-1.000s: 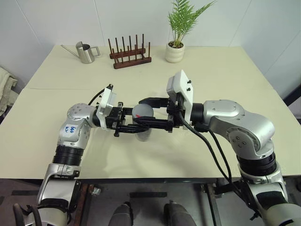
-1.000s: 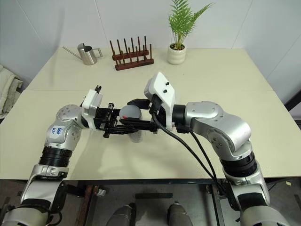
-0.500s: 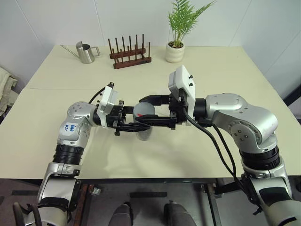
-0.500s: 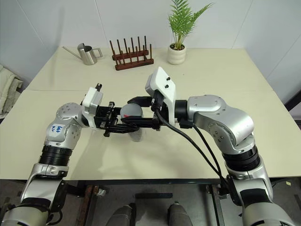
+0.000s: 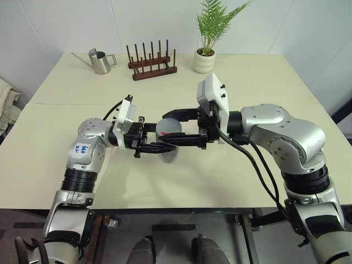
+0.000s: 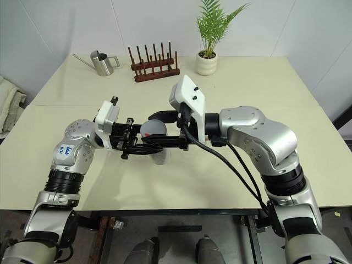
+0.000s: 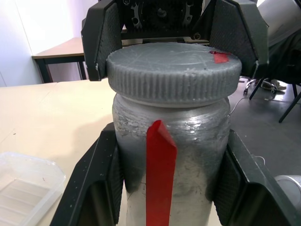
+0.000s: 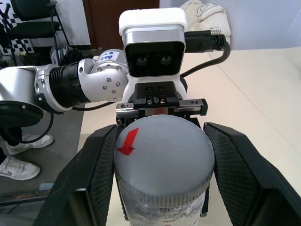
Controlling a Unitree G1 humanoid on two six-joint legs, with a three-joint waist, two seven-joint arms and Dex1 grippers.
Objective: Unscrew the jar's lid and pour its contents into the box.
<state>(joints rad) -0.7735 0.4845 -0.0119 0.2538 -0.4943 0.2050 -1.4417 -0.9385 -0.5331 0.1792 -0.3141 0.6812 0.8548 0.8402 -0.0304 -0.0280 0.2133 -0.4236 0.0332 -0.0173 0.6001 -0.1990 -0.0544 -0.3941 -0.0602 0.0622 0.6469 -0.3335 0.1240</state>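
The silvery-grey jar with a red stripe down its side hangs upright above the table, between both arms. My left gripper is shut on the jar's body, one finger on each side. From the opposite side my right gripper is shut on the ribbed grey lid, which bears a red mark and sits on the jar. The right fingers press the lid's rim. The clear plastic box lies on the table below and beside the jar. The contents are hidden inside the jar.
Along the table's far edge stand a steel watering can, a dark wooden rack and a potted green plant. A pale cloth hangs beyond the table's left side.
The right forearm and its wrist housing have shifted slightly while its gripper stays on the lid. The jar and the left gripper have kept still.
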